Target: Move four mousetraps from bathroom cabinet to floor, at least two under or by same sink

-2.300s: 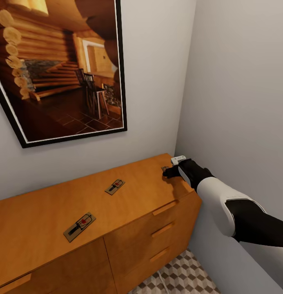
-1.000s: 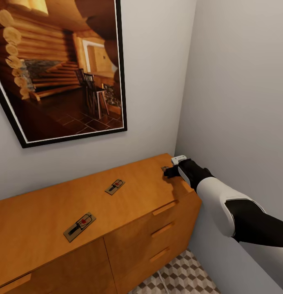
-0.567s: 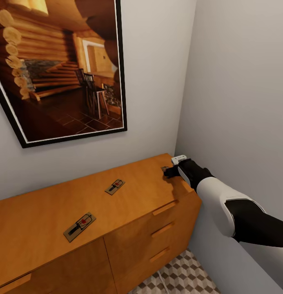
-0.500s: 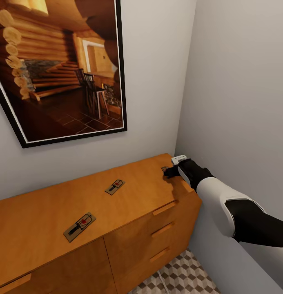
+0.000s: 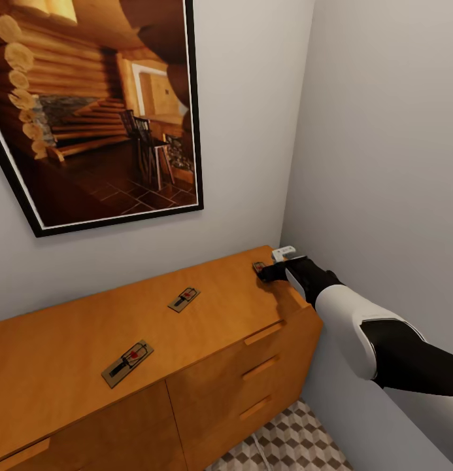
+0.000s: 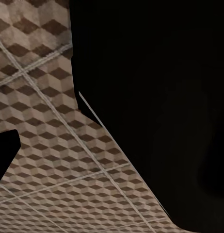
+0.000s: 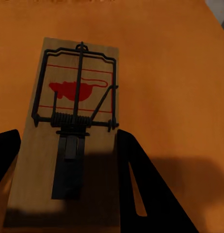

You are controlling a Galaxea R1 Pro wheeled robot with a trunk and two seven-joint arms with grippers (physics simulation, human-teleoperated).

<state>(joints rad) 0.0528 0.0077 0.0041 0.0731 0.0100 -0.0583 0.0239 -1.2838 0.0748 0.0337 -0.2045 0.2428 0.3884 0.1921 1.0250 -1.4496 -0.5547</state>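
One mousetrap [image 5: 259,267] at the cabinet's [image 5: 187,340] far right corner now shows lifted clear, the right gripper [image 5: 268,271] fingers closed on its near end, so carrying to the bathroom floor [image 5: 285,445] looks next.

- I read this as a room in a home, seen in a corner where two plain pale grey walls [image 5: 376,131] meet.
- A large black-framed picture [image 5: 95,111] of a log-cabin interior hangs on the wall.
- Below it stands a long orange-brown wooden cabinet [image 5: 206,366] with bar-handled drawers.
- The floor [image 6: 49,160] is tiled in a brown, beige and white cube pattern with pale grout.
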